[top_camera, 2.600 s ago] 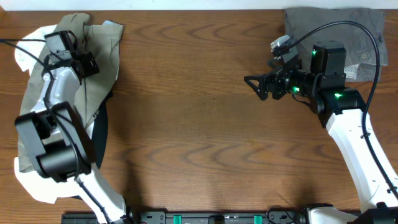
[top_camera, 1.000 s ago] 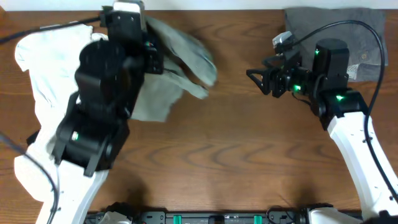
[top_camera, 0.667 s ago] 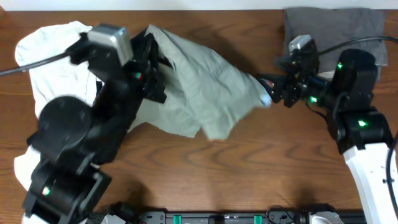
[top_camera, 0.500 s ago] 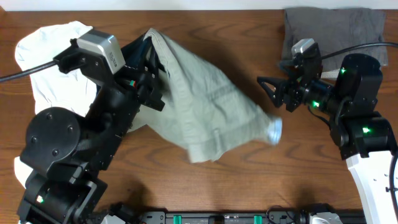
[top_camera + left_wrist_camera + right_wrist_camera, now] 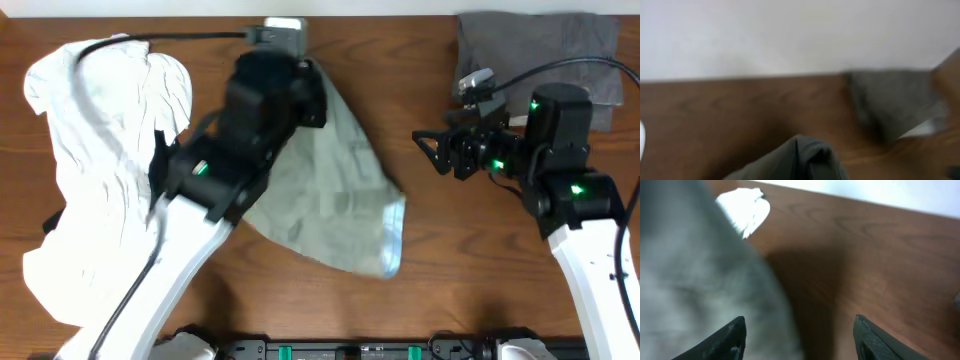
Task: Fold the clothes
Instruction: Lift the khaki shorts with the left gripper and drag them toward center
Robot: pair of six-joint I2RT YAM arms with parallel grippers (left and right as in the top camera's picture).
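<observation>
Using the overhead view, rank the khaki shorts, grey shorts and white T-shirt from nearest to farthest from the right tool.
From the right tool:
1. khaki shorts, just to its left, mid-table.
2. grey shorts, at the far right corner.
3. white T-shirt, across the table on the left side.

hidden grip, blurred cloth
left pincer hidden under its own arm; khaki shorts a grey blur in the right wrist view.
</observation>
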